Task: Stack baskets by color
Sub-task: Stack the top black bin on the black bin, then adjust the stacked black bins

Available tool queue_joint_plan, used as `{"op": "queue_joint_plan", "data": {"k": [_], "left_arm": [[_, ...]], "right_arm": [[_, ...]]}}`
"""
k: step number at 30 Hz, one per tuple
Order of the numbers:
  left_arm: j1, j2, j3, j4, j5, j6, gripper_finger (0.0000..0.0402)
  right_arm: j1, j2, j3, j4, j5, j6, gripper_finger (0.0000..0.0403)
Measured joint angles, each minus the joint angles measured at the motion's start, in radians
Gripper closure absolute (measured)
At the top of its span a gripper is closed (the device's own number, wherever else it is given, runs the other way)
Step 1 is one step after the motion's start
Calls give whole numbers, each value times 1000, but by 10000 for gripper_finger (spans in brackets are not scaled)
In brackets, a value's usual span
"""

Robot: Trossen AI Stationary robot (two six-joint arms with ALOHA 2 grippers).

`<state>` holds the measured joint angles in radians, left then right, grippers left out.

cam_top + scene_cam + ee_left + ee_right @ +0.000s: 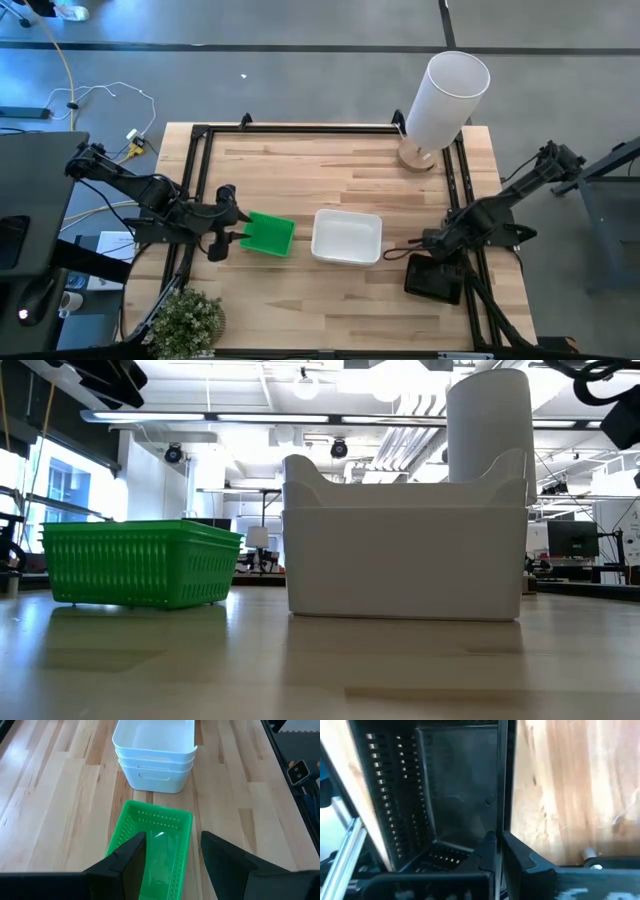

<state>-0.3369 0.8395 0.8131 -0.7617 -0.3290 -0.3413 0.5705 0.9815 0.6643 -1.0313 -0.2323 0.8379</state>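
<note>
Green basket (268, 235): table's 9 o'clock side, just left of centre. Left gripper (237, 238) at its near end, jaws apart, well above the rim.
White baskets (347, 237): nested stack at table centre, just beside green.
Black mesh basket (434, 277): 4 o'clock edge. Right gripper (498, 851) jaws together, clamped on its wall.
White cylinder (446, 95): 1 o'clock.
Potted plant (187, 320): 7 o'clock corner.

You see two dark arms made of thick jointed parts. The left gripper (172, 865) has flat black fingers with slanted tips. The right gripper (499, 851) is black too, with blocky fingers.
</note>
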Motion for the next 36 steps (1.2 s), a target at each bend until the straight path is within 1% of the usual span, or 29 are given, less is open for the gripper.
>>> {"op": "queue_joint_plan", "data": {"k": [2,4,11,13,15,19,22,25,27,29,36], "left_arm": [[8,0,0,6,1,1,225],[18,0,0,5,3,2,225],[48,0,0,5,3,3,225],[56,0,0,5,3,3,225],[63,0,0,5,3,3,225],[77,0,0,5,3,3,225],[83,0,0,5,3,3,225],[83,0,0,5,-10,2,225],[83,0,0,5,-21,1,225],[83,0,0,5,-21,0,225],[83,0,0,5,-23,3,225]], "right_arm": [[0,6,0,0,19,0,400],[0,9,0,-1,21,4,388],[0,9,3,-4,27,73,301],[0,8,17,-7,13,121,281],[3,7,39,-8,19,175,271],[35,7,100,8,95,237,271],[70,7,141,46,189,292,277],[108,12,151,116,287,335,284],[131,27,151,150,319,362,286],[150,51,151,178,320,400,286],[204,167,152,361,205,553,287]]}}
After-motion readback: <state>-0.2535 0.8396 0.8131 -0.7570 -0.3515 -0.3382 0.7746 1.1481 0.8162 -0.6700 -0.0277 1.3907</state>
